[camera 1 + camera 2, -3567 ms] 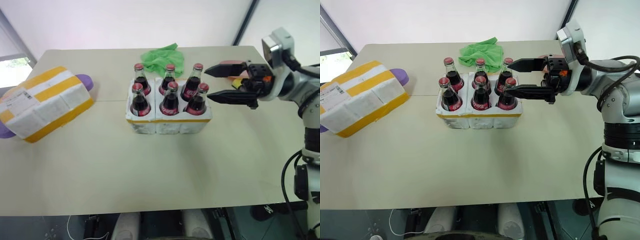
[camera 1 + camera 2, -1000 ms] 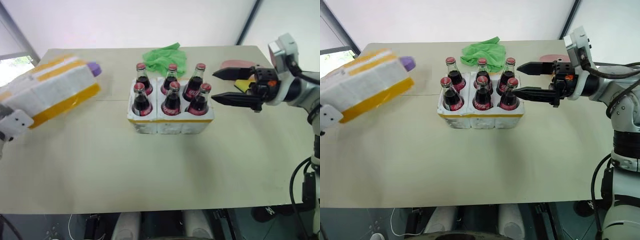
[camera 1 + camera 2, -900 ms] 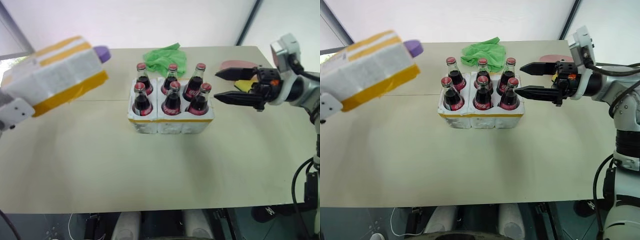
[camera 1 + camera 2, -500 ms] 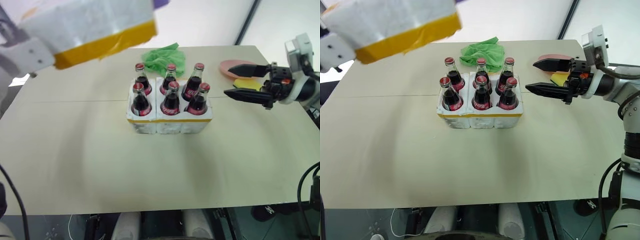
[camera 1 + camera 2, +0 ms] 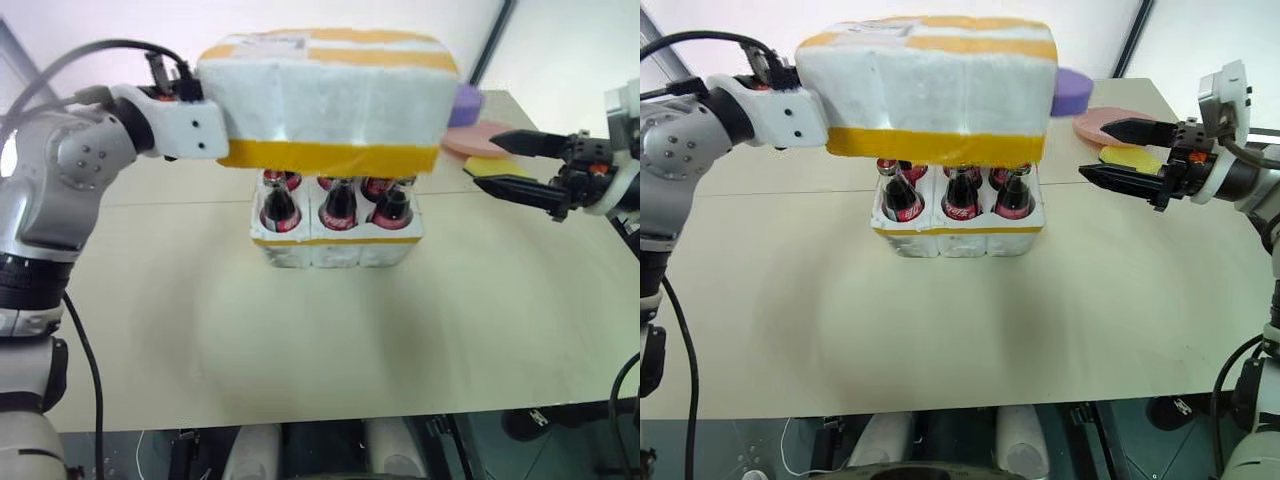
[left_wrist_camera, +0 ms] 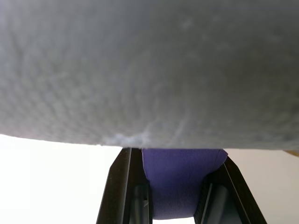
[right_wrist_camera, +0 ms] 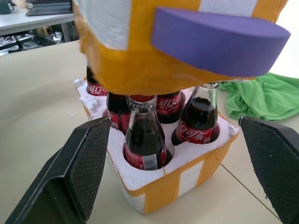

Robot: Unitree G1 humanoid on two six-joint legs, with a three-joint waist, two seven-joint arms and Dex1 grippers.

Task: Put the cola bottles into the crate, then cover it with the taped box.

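- Box (image 5: 330,100) is in the air directly over the crate (image 5: 335,240), its lower edge level with the bottle necks. Not yet seated.
- Bottles (image 7: 145,135) are all in the crate holes, upright, caps hidden under the box from the head views.
- Left gripper (image 6: 173,196) is closed on a purple foam piece (image 5: 1072,92) that sticks out at the box's left end. The wrist view shows both fingers pressed against the purple piece, with the box wall close above.
- Right gripper (image 5: 1118,155) is wide open, empty, off to the crate's right, well apart from it and from the box.
- Risk: the box is carried from one side by one arm. A grip that far from its middle could let it sag or twist on the way down.
- Risk: if the box rim comes down on a cap rather than around the bottles, it may tip a bottle or shove the crate across the table (image 5: 300,340).
- Risk: the box looks only a little wider than the crate, so small misalignment would jam it on a crate edge.
- Risk: the right fingers sit at bottle height. A sideways drift could knock the crate.
- Pink plate (image 5: 1102,128) and a yellow item lie behind the right gripper. No concern.
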